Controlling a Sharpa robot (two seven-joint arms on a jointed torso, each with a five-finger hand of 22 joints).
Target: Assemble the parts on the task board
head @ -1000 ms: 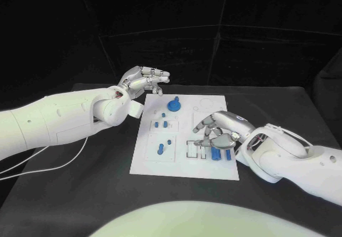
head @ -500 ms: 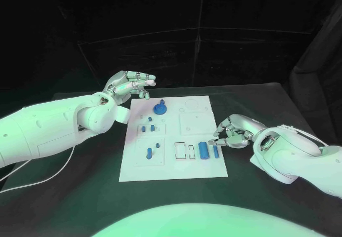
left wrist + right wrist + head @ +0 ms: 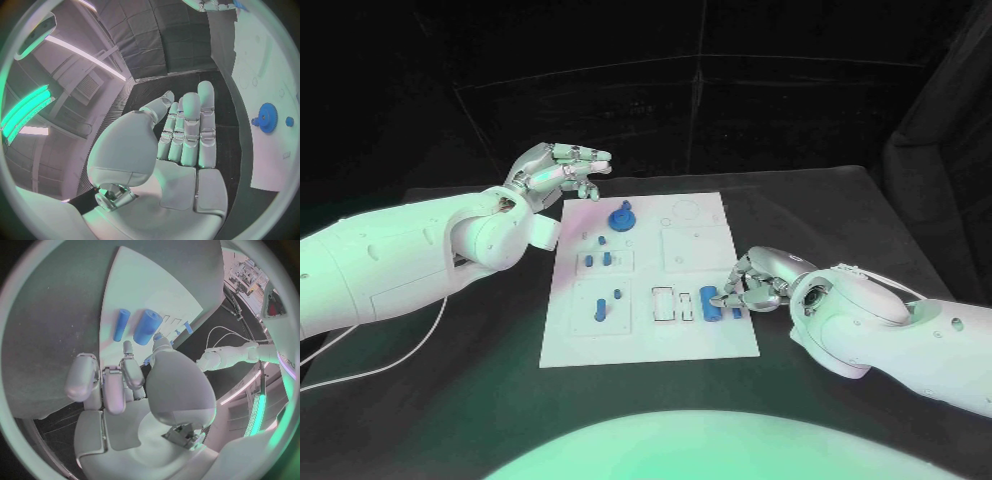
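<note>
Dark curtains back a black worktop (image 3: 473, 370) carrying the white task board (image 3: 646, 335). The right hand (image 3: 759, 282), fingers curled in and seemingly empty, hovers beside two blue cylinders (image 3: 147, 327) lying at the board's right side. It looks between placements; next it must grasp one. The left hand (image 3: 560, 170) waits loosely open near the blue gear (image 3: 622, 216).

Green light was cast over a dim scene, brightest on the board (image 3: 646, 340) and left arm (image 3: 401, 255). Glowing green strips were seen in both wrist views, where straight edges were bent toward the rim.
</note>
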